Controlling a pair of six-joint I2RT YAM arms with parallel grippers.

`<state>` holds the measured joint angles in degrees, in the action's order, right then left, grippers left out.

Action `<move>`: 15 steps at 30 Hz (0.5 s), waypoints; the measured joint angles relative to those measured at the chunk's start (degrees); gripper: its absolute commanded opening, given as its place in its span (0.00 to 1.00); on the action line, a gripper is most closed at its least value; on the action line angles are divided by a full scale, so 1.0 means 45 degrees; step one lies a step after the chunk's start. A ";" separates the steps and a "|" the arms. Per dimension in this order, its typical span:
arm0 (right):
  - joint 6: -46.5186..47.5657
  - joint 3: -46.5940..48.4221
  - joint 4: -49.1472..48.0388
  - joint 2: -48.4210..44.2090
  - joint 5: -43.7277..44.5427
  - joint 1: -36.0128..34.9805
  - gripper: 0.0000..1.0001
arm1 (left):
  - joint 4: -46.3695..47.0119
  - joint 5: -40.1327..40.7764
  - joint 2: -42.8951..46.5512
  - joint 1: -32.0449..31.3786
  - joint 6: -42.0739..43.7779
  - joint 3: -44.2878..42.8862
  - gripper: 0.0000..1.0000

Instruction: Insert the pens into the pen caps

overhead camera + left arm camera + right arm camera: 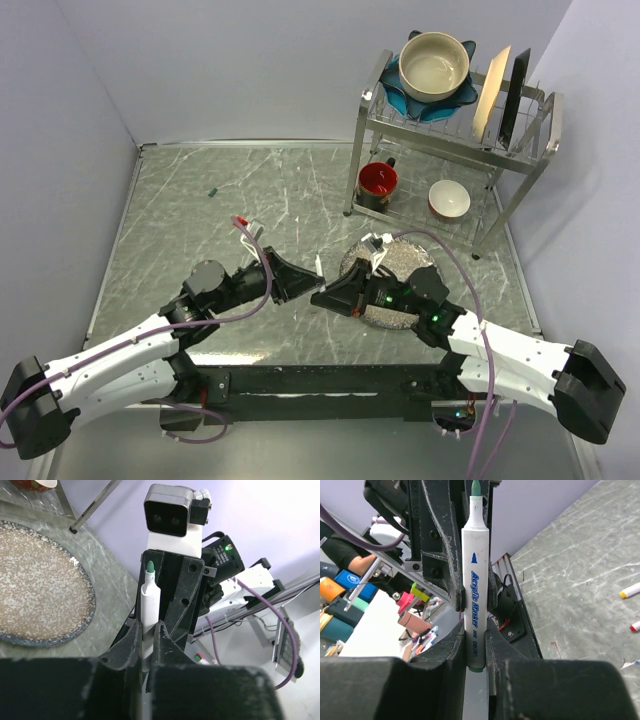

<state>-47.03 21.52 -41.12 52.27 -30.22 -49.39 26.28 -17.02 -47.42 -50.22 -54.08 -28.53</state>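
The left end effector (148, 628) and the right end effector (476, 636) meet above the table (180, 230), each clamped on what looks like the same green-tipped pen (476, 580), held in the air between them; the dark green cap (212, 190) lies well apart, far left; this looks like a handover, so loosen one grip only once the other is firm, keeping the barrel straight.

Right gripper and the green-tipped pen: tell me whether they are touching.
Touching. The right wrist view shows the green-tipped pen upright between the fingers of the right gripper, with both fingers pressed against the white barrel and no gap on either side.
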 measured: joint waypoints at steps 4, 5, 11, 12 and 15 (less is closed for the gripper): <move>0.0087 -0.0049 0.0097 -0.0112 -0.0010 -0.0019 0.28 | -0.0374 -0.0136 -0.0010 -0.0039 0.0311 -0.0204 0.01; 0.0107 -0.0049 0.0121 -0.0180 0.0005 -0.0044 0.35 | -0.0505 -0.0214 -0.0044 -0.0039 0.0398 -0.0321 0.01; 0.0340 -0.0049 0.0452 -0.0670 0.0112 -0.0053 0.39 | -0.0986 -0.0593 -0.0267 -0.0024 0.0631 -0.0675 0.01; 0.0384 -0.0049 0.0549 -0.0714 0.0117 -0.0053 0.38 | -0.1059 -0.0612 -0.0267 -0.0024 0.0646 -0.0675 0.01; 0.0471 -0.0049 0.0729 -0.0758 0.0117 -0.0053 0.18 | -0.1137 -0.0699 -0.0272 -0.0024 0.0758 -0.0680 0.01</move>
<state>-44.91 21.30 -37.85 48.86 -29.69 -49.63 21.17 -20.16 -48.64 -50.33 -50.68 -31.59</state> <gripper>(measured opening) 0.349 0.051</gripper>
